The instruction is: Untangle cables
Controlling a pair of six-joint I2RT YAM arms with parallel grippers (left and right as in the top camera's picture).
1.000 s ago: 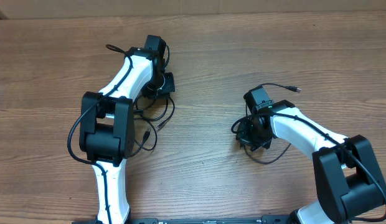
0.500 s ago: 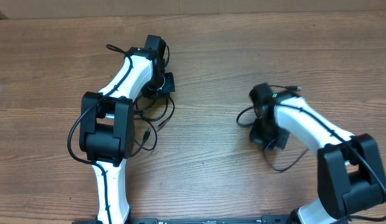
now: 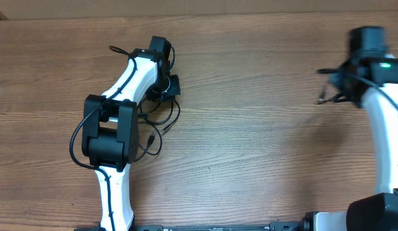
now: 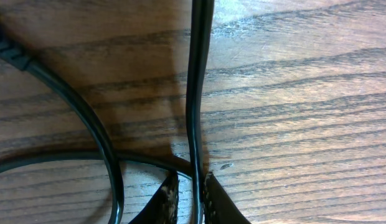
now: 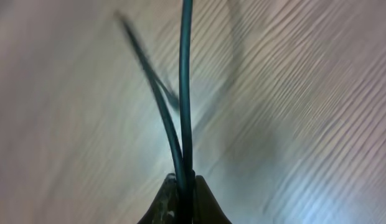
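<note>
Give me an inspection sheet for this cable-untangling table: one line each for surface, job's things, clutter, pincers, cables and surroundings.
Surface: wooden table, bare wood.
Job's things: black cable loops lying beside the left arm; far-right cable held by the right arm.
Clutter: nothing seen.
Pincers: left pincer shut on a strand of the cable loops, low at the table; right pincer shut on the far-right cable, two strands between its tips, view blurred.
Cables: thick arm wiring loops off the left arm.
Surroundings: pale strip beyond the table's far edge; nothing else seen.
</note>
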